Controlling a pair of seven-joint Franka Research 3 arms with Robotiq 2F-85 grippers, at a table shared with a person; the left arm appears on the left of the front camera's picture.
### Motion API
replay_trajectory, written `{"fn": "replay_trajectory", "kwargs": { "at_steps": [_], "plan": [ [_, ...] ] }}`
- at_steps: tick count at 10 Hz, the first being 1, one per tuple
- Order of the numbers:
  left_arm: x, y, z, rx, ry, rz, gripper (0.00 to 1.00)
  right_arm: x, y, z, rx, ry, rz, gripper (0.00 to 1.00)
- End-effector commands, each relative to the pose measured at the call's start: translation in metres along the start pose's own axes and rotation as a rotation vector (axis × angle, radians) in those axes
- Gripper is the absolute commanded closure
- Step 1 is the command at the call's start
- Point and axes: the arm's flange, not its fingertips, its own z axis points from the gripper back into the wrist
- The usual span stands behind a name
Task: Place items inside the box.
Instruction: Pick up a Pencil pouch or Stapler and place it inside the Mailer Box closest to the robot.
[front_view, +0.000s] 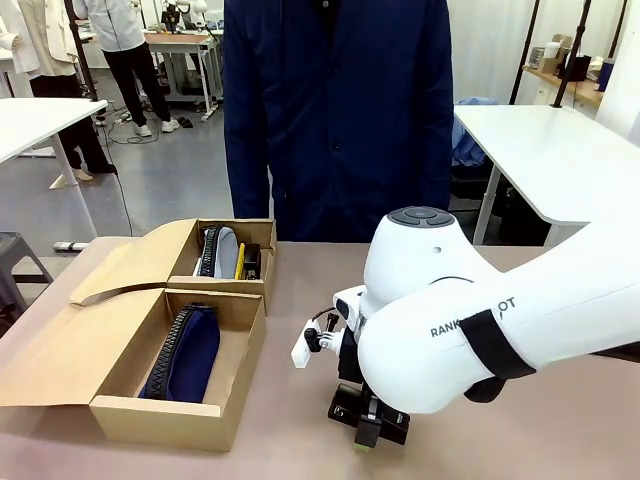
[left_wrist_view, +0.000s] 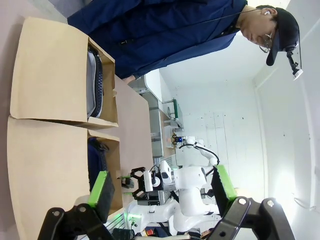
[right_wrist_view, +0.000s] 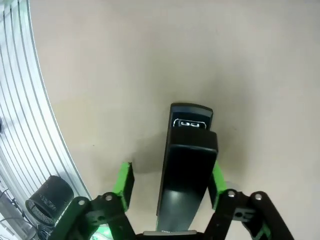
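Right pincer hangs low over the worktop, its jaws astride a black stapler that lies flat between them. One green pad sits right at the stapler's side; the other stands apart from it with bare worktop between, so nothing is clamped. Off to this pincer's left, across a strip of worktop, sits the open cardboard box. The navy pouch lies in its near compartment, and a yellow utility knife lies among dark things in the far one. Left pincer is spread wide with nothing between its pads, the box ahead of it. A person in a dark blue coat stands beyond the right pincer.
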Motion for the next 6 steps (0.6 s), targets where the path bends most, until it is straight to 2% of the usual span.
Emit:
{"fn": "replay_trajectory", "kwargs": {
  "at_steps": [1,2,4,6],
  "plan": [
    [-0.002,-0.0017,0.0003,-0.012,0.002,-0.017,0.0,0.0003,-0.001,0.0042,0.002,0.001,0.003,0.65],
    [-0.002,-0.0017,0.0003,-0.012,0.002,-0.017,0.0,0.0007,-0.0013,0.0029,-0.024,0.032,-0.014,1.0],
    [-0.002,-0.0017,0.0003,-0.012,0.002,-0.017,0.0,0.001,0.0001,0.0042,-0.021,0.03,-0.015,1.0],
    [-0.002,-0.0017,0.0003,-0.012,0.002,-0.017,0.0,0.0007,0.0015,0.0112,-0.041,0.044,-0.093,1.0]
  ]
}}
